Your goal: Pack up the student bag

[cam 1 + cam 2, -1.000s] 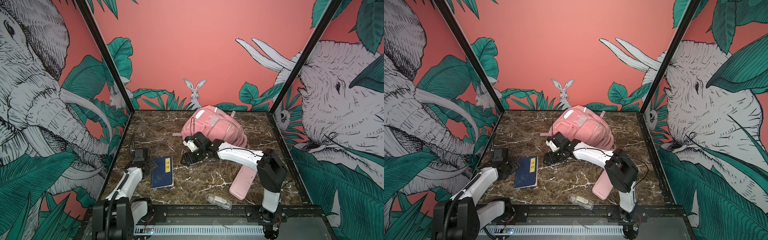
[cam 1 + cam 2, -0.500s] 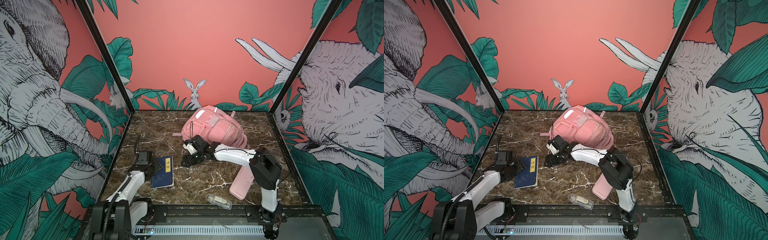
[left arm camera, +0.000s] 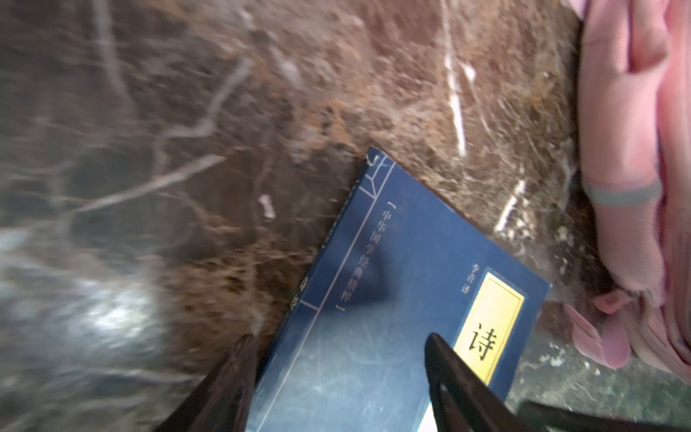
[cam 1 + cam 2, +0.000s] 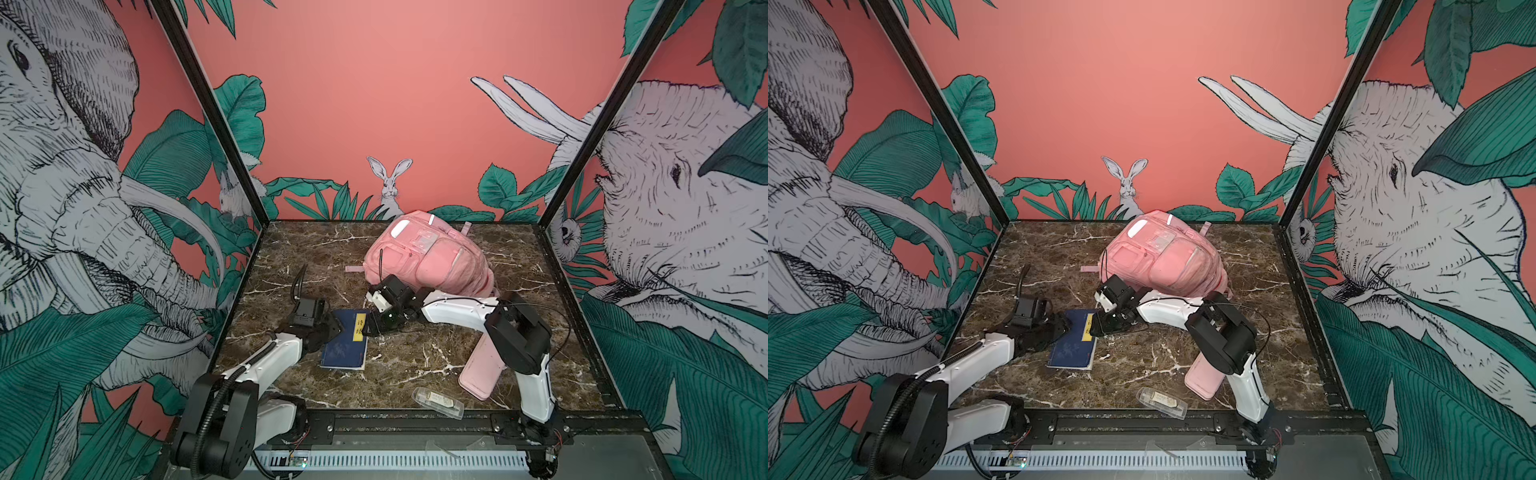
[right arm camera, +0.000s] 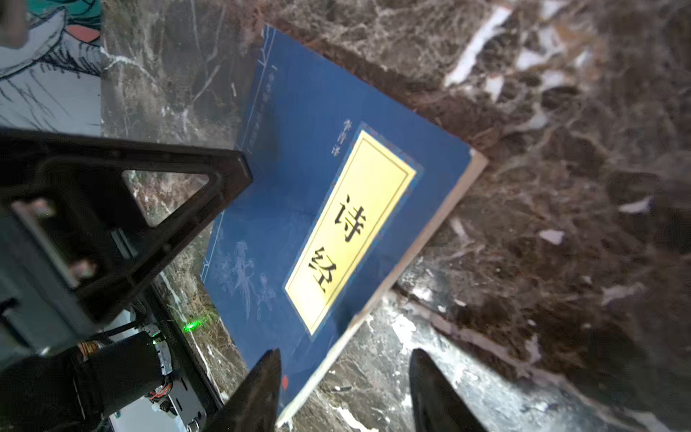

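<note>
On the marble table (image 4: 411,357), the left gripper (image 3: 338,336) stands with jaws apart astride the spine edge of a blue book (image 4: 345,345) lying flat, yellow label up. The right gripper (image 5: 344,351), reaching in from the opposite side, holds its jaws apart over the book's page-edge corner. Behind it, toward the back wall, the student bag (image 4: 436,257) lies with front pockets up. Further right, a pink pencil case (image 4: 480,370) lies partly under the right arm, a clear plastic case (image 4: 437,402) near the front edge

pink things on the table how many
2: the bag at the back middle, and the pencil case near the front right, partly hidden under the right arm.
</note>
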`<action>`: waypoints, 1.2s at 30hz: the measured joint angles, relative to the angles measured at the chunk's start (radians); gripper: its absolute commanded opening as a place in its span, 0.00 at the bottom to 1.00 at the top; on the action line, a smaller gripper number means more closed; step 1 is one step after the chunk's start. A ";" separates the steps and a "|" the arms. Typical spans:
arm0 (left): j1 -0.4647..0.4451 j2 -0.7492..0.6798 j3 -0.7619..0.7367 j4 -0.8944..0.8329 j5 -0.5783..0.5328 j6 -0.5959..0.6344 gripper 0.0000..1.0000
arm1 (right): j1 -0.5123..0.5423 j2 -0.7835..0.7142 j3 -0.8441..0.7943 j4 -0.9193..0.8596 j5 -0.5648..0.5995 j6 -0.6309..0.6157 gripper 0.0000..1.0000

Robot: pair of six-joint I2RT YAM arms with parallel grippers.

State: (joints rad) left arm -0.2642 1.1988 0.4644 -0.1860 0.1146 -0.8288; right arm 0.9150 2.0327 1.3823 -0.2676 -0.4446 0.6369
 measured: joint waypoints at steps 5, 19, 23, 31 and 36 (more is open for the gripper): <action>-0.060 0.034 0.006 0.059 0.013 -0.025 0.72 | -0.028 0.003 -0.040 0.014 0.003 0.016 0.60; -0.207 0.091 0.030 0.111 0.053 -0.048 0.71 | -0.134 -0.031 -0.120 0.074 0.010 0.013 0.43; -0.228 0.106 0.031 0.137 0.111 -0.039 0.71 | -0.166 -0.031 -0.116 0.065 0.011 -0.001 0.43; -0.231 0.072 -0.007 0.143 0.220 0.034 0.75 | -0.192 -0.031 -0.111 0.053 0.005 -0.021 0.47; -0.232 0.063 -0.029 0.156 0.283 0.079 0.75 | -0.191 -0.061 -0.153 0.060 0.003 -0.027 0.48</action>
State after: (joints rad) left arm -0.4957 1.2613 0.4358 -0.0296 0.3977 -0.7494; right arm 0.7242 1.9717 1.2297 -0.2073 -0.4412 0.6094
